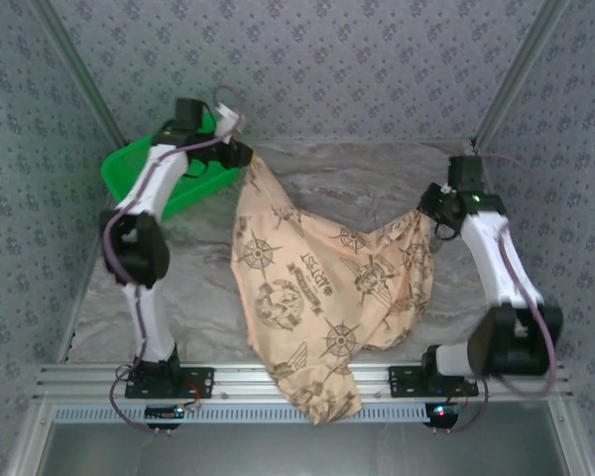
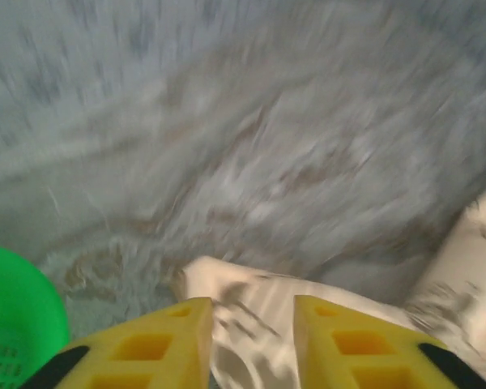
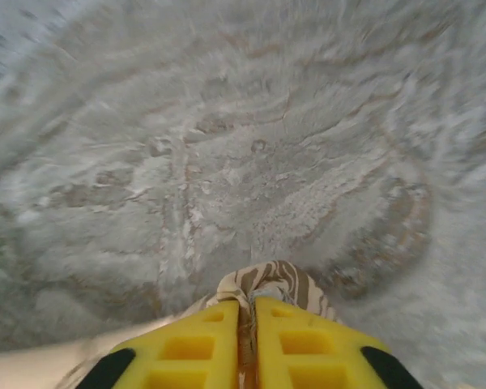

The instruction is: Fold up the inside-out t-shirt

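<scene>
The tan t-shirt (image 1: 317,288), printed with dark compass roses, hangs in folds over the marble table (image 1: 367,174), printed side up. Its lower part hangs over the near rail. My left gripper (image 1: 243,154) is at the shirt's far left corner. In the left wrist view its yellow fingers (image 2: 170,340) stand apart around the cloth (image 2: 227,279), which is blurred and loose between them, so the gripper (image 2: 253,304) is open. My right gripper (image 1: 428,213) is shut on the shirt's right edge. The right wrist view shows a striped fold (image 3: 267,279) pinched between the closed gripper (image 3: 249,301).
A green basket (image 1: 129,169) sits at the back left, right beside the left arm, and its rim (image 2: 16,316) is in the left wrist view. Patterned walls enclose the table. An aluminium rail (image 1: 278,377) runs along the near edge.
</scene>
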Robot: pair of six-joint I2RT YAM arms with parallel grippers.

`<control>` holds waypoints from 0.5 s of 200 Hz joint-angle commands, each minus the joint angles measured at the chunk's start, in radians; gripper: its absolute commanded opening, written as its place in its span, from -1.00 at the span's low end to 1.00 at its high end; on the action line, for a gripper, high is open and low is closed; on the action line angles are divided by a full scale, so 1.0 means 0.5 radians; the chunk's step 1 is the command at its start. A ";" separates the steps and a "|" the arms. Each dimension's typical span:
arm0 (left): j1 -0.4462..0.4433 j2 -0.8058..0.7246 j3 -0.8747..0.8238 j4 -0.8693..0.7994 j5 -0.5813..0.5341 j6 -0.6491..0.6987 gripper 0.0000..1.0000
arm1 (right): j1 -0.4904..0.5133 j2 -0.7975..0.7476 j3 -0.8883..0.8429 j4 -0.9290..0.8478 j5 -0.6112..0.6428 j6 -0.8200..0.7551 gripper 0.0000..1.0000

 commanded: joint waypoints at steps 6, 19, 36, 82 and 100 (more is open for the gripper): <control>-0.045 0.169 0.575 -0.068 -0.128 -0.024 -0.28 | -0.062 0.420 0.410 0.044 -0.214 -0.054 -0.33; -0.062 0.223 0.734 -0.113 -0.204 -0.114 -0.28 | -0.093 0.525 0.544 -0.090 -0.224 -0.022 -0.08; -0.131 0.138 0.709 -0.231 -0.283 -0.155 -0.27 | -0.106 0.488 0.554 -0.230 -0.054 0.015 0.03; -0.550 -0.489 -0.485 0.079 -0.591 -0.685 -0.24 | -0.022 -0.092 -0.258 -0.293 0.145 0.250 0.31; -0.733 -0.646 -0.951 0.294 -0.682 -0.930 -0.22 | 0.077 -0.251 -0.539 -0.325 0.199 0.280 0.33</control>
